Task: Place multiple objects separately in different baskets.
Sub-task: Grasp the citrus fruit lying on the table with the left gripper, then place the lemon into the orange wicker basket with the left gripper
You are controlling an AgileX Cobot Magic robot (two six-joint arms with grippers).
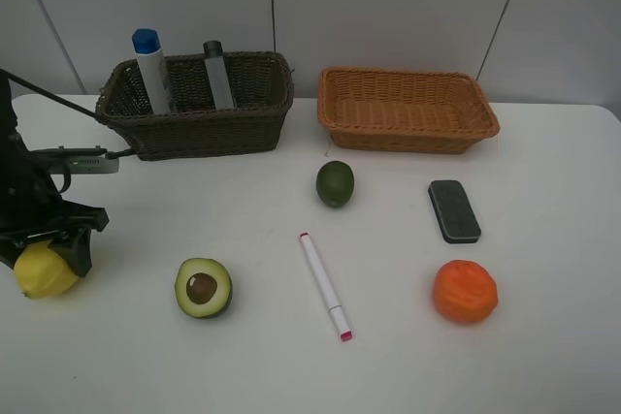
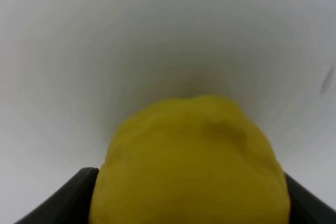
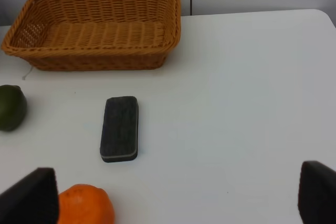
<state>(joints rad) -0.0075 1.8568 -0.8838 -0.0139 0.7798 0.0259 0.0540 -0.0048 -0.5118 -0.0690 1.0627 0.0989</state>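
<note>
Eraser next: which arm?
Right. The right gripper is open and empty, with the eraser ahead of it in its wrist view. The left gripper is shut on the lemon at far left.

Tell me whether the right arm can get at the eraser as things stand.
Probably yes: the eraser lies alone on bare table ahead of the open right gripper, apart from the orange.
</note>
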